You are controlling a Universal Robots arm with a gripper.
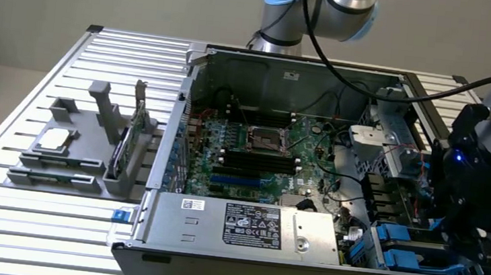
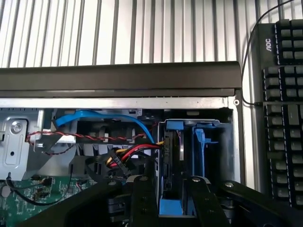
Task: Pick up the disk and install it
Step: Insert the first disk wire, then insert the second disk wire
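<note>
A slatted metal counter (image 1: pixel 3 215) carries an open computer case (image 1: pixel 261 71) before a plain pale wall. One robot arm reaches down over the corner of the case at the exterior view's right. In the wrist view its two black fingers (image 2: pixel 142 198) stand partly spread, one on each side of the disk (image 2: pixel 171 156), which sits upright on edge in its blue frame inside the drive bay; whether the pads touch it cannot be told. Just beside it stands one empty blue carrier (image 2: pixel 200 142). One blue cable (image 2: pixel 94 117) and a bundle of red, yellow and black wires (image 2: pixel 128 153) run toward the bay. One keyboard (image 2: pixel 284 109) lies on the counter outside the case. On the exterior view's left sits one grey parts holder (image 1: pixel 81 155) with a small square chip (image 1: pixel 56 138) and a thin card (image 1: pixel 139 120) standing in it.
</note>
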